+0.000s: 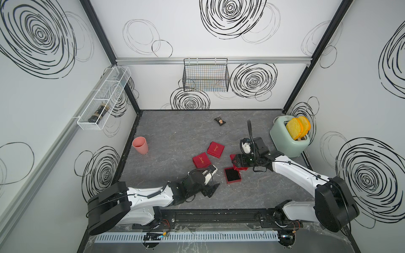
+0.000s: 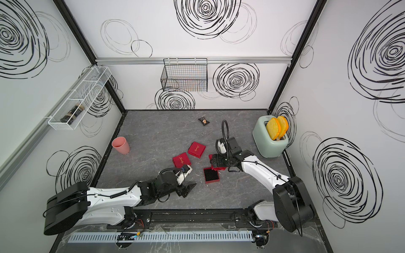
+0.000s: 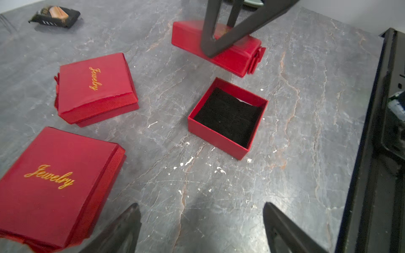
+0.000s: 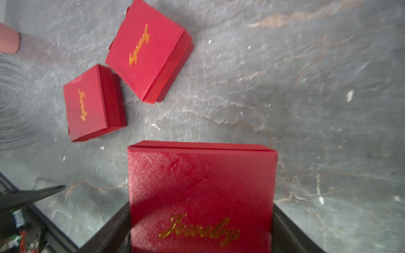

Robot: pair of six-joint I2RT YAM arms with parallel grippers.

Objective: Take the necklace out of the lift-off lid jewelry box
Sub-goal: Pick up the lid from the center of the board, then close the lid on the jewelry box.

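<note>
Near the left edge of the surface (image 1: pixel 175 135) we see a pink cup (image 1: pixel 140 145) standing upright. Toward the middle lie two shut red cases lettered in gold: the nearer closed box (image 1: pixel 201 161) and the farther closed box (image 1: pixel 215 149), close together but apart.

Between the nearer one and the front edge hangs the left gripper (image 3: pixel 200 204), its fingers spread wide with nothing between them. A small dark packet (image 1: pixel 220 121) lies near the far edge.

Right of the left gripper sits the open box base (image 3: pixel 215 137), its black pad showing. We cannot make out the necklace in any view; a pale sliver (image 3: pixel 242 101) at one corner of the pad is too small to name.

Just beyond the base, the right gripper (image 4: pixel 200 210) pinches the lid (image 4: pixel 201 181) by two opposite sides, lettering up. A mint toaster (image 1: pixel 285 140) stands by the far right corner.
</note>
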